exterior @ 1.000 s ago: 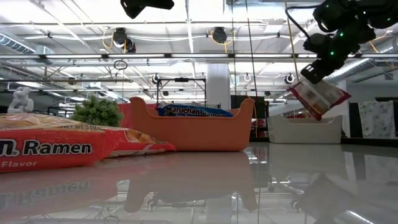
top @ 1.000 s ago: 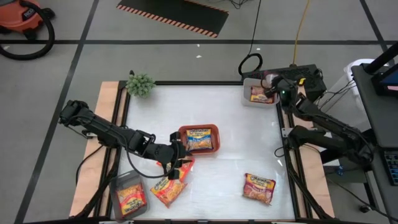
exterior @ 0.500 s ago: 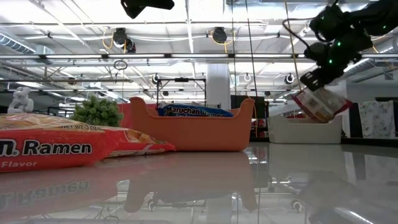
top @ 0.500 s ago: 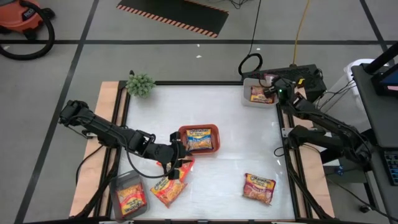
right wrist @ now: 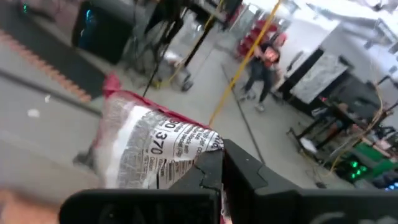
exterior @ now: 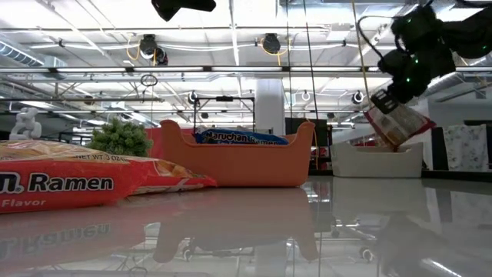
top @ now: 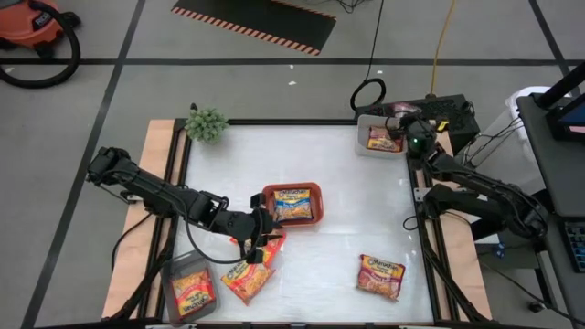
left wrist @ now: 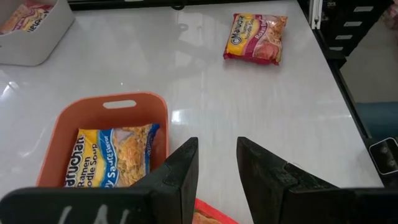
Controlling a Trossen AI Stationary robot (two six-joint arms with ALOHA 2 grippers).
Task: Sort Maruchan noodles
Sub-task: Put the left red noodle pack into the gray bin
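My right gripper point(top: 397, 137) hangs over the white tray point(top: 364, 146) at the table's far right corner, shut on a red-pink noodle packet point(exterior: 397, 123) whose white printed back point(right wrist: 149, 149) faces the wrist camera. Another packet point(top: 380, 140) lies in that tray. My left gripper point(left wrist: 217, 165) is open, hovering beside the red tray point(top: 314, 190), which holds a blue-yellow packet point(left wrist: 115, 162). Just beneath it lie a red packet point(top: 274, 245) and an orange-yellow one point(top: 249, 276). One more red-pink packet point(top: 382, 276) lies flat near the table's near right. My right gripper pinches the packet between its two fingers point(right wrist: 239, 165) at an upper corner of its white back point(right wrist: 202, 146), coming from the side. The packet hangs tilted below the fingers point(exterior: 382, 100). Its lower end point(exterior: 401, 143) reaches the white tray's rim height; whether it touches anything inside is hidden.
A grey tray point(top: 175, 270) at the near left corner holds an orange packet point(top: 192, 292). A small green plant point(top: 207, 123) stands at the far left corner. Bare tabletop point(top: 338, 247) lies between the red tray and the right side.
My right gripper has sunk a little toward the white tray and turned slightly, still shut on the packet. The packet has dropped with it and tipped, so its lower end now hangs at the tray's rim. The left arm has kept still.
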